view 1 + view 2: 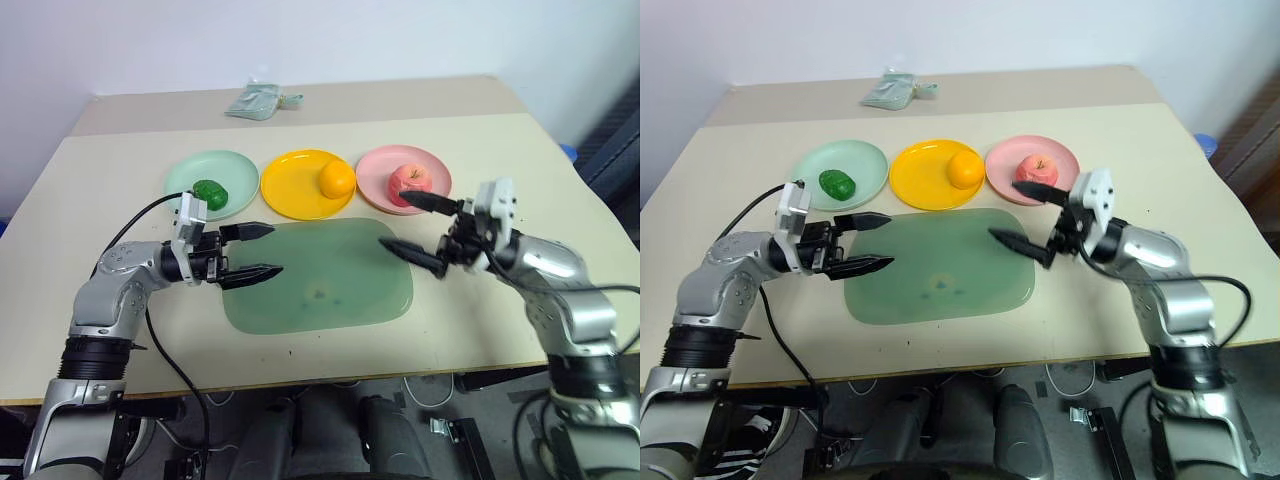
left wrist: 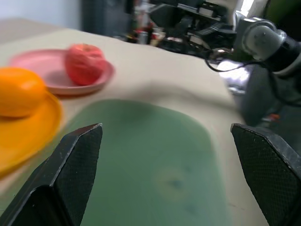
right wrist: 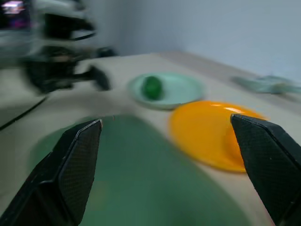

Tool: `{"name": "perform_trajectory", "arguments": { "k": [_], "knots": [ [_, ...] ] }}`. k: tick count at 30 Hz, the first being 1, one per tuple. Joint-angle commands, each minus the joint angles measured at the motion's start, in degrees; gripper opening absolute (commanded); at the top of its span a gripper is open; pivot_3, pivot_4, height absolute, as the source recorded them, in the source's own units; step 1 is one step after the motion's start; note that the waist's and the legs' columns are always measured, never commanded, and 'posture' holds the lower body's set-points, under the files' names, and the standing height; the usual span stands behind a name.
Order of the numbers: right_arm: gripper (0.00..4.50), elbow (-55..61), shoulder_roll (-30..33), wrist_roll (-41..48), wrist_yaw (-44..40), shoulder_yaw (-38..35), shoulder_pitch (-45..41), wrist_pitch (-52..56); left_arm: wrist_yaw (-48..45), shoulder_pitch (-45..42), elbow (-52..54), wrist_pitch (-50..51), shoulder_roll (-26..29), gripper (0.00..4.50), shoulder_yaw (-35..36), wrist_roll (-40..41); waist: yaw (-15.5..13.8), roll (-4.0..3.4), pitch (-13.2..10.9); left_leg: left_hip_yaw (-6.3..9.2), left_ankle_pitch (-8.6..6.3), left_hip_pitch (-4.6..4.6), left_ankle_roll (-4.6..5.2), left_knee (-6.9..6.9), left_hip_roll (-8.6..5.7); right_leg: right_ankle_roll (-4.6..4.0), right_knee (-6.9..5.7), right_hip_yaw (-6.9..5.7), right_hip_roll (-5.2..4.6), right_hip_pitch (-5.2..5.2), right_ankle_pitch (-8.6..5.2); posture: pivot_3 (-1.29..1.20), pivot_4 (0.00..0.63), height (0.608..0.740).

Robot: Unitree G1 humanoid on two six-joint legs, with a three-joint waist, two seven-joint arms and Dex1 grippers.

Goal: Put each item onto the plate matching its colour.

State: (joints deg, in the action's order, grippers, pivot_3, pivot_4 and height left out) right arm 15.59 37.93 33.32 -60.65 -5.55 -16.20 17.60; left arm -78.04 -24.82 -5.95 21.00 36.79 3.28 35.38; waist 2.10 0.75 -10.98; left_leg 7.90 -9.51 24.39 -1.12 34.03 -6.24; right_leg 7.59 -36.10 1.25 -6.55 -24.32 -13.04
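Three plates stand in a row at mid-table. The mint green plate (image 1: 190,178) carries the dark green lump (image 1: 209,192). An orange round fruit (image 1: 337,179) rests on the yellow plate (image 1: 292,186), and the red apple (image 1: 409,179) sits on the pink plate (image 1: 434,170). My left gripper (image 1: 258,250) is open and empty, pointing inward over the left edge of the green mat (image 1: 330,290). Facing it from the mat's right edge, my right gripper (image 1: 412,226) is open too, with nothing between its fingers, just in front of the pink plate.
A small pale green packet (image 1: 258,101) lies at the far side of the table. A black cable (image 1: 165,340) hangs from my left arm across the near table edge. The mat lies bare between the two grippers.
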Motion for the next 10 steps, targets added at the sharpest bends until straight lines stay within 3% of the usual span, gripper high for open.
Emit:
{"name": "perform_trajectory", "arguments": {
  "k": [1, 10],
  "knots": [
    [4.46, 7.1, 3.1, 2.7, -2.9, -2.5, 4.6, 0.4, -2.6, 0.4, 0.2, 0.0, 1.7, 4.50, 2.1, 1.4, 0.0, 0.00, 0.0, -0.02, -0.01, 0.00, 0.01, -0.01, 0.01, -0.10, 0.02, 0.00, -0.01, 0.00, -0.06, 0.00, 0.150, 0.740],
    [4.46, 10.6, 5.4, -0.3, -3.1, -2.8, 11.4, -2.1, -7.6, 0.1, -6.2, -4.5, 2.8, 4.50, 1.0, -2.0, -1.1, 0.01, 0.0, -0.10, -0.01, 0.01, 0.00, 0.01, 0.01, -0.16, 0.07, 0.01, -0.15, 0.00, -0.09, 0.00, 0.150, 0.740]
  ]
}}
